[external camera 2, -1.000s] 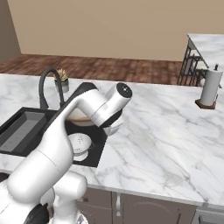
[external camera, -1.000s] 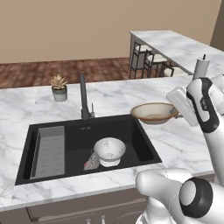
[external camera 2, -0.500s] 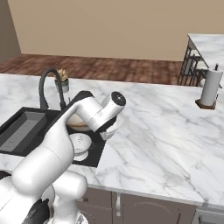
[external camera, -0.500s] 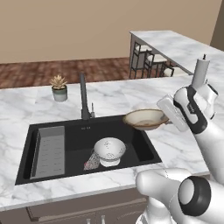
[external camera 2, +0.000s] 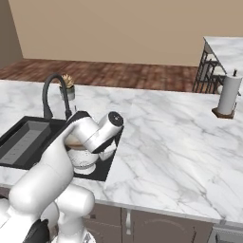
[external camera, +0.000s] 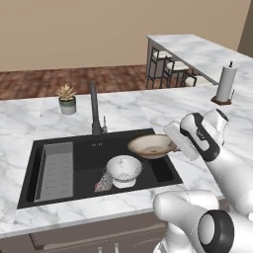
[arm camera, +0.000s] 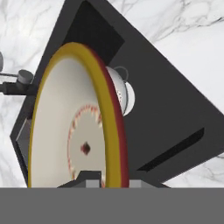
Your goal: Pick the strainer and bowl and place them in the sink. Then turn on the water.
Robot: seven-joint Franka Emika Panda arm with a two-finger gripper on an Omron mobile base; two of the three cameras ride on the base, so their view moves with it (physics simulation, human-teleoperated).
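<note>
The tan bowl (external camera: 149, 145) with its darker rim hangs level over the right part of the black sink (external camera: 59, 197), and my gripper (external camera: 171, 147) is shut on its right rim. In the hand view the bowl (arm camera: 72, 131) stands edge-on with its pale inside showing, the rim clamped between my fingertips (arm camera: 94, 176). A small patterned thing lies on the sink floor. It touches the left side of the white perforated strainer (external camera: 123, 169). In the right base view my arm covers most of the bowl (external camera 2: 71, 142).
A tall dark faucet (external camera: 94, 110) rises behind the sink, and a grey ribbed tray (external camera: 56, 170) fills the sink's left end. A potted plant (external camera: 66, 99) stands at the back left. A paper towel roll (external camera: 226, 84) is on the counter at far right.
My arm has swung left and down with the bowl, carrying it from above the counter's right side to over the sink's right part. The small patterned thing and white strainer have stayed put.
</note>
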